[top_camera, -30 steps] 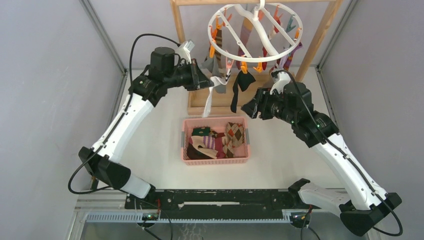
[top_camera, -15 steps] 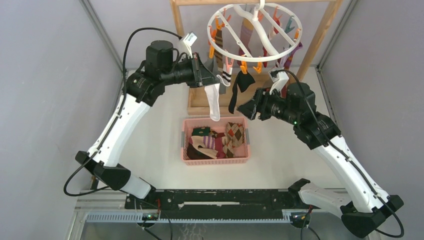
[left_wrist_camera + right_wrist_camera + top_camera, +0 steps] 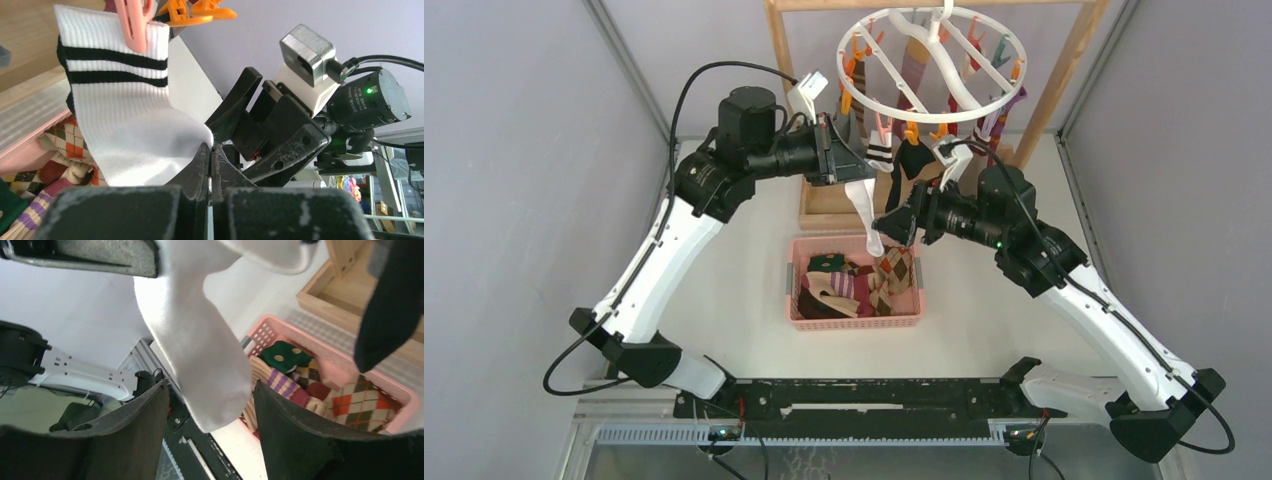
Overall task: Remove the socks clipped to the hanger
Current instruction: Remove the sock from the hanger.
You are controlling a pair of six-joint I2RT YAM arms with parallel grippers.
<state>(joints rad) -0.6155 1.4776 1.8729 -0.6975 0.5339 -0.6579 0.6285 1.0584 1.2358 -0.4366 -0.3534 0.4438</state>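
The white round hanger [image 3: 952,82] hangs from the wooden rack with several socks clipped to it. A white sock with black stripes [image 3: 125,115] is held at its cuff by a pink clip [image 3: 132,25]. My left gripper [image 3: 852,172] is shut on this sock's middle, the fabric pinched at the tips [image 3: 211,150]. The sock's toe [image 3: 210,375] hangs down between the open fingers of my right gripper [image 3: 211,390], touching neither. In the top view the right gripper [image 3: 892,226] is just below and right of the left one. A black sock [image 3: 390,310] hangs beside it.
A pink basket [image 3: 854,322] with several loose socks stands on the table right under the grippers. The wooden rack's post [image 3: 1049,90] and base [image 3: 824,205] stand behind. Grey walls close in on both sides.
My left gripper has swung right and up with the white sock, which now hangs over the basket. The right arm has moved left, bringing its open fingers around the sock's toe.
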